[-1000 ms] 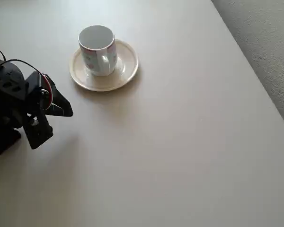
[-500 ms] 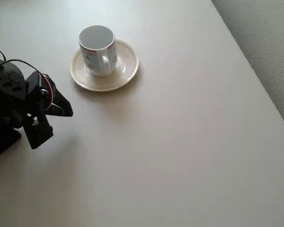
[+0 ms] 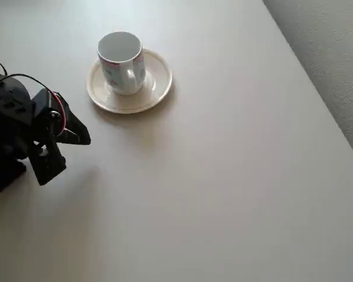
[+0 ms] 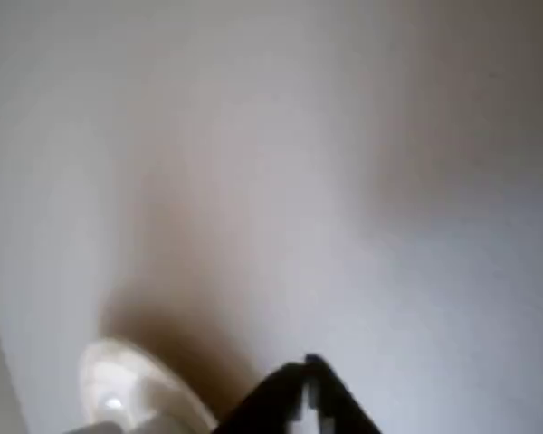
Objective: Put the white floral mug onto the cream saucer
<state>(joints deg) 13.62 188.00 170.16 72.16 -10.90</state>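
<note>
The pale counter (image 3: 223, 176) takes up most of the overhead view, with grey textured floor (image 3: 335, 53) along its right edge. The black arm (image 3: 15, 126) sits at the left edge, well apart from the crockery. Its pincer (image 3: 76, 138) points right, over bare counter, clenched with nothing between its tips; in the blurred wrist view the dark tips (image 4: 308, 398) meet. The cream saucer (image 3: 156, 88) lies near the top left. The white floral mug (image 3: 121, 61) stands upright on it, handle toward the bottom of the overhead view.

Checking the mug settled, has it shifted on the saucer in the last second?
No. In the overhead view the mug sits at the same spot on the saucer, toward its left side, handle facing the same way.
</note>
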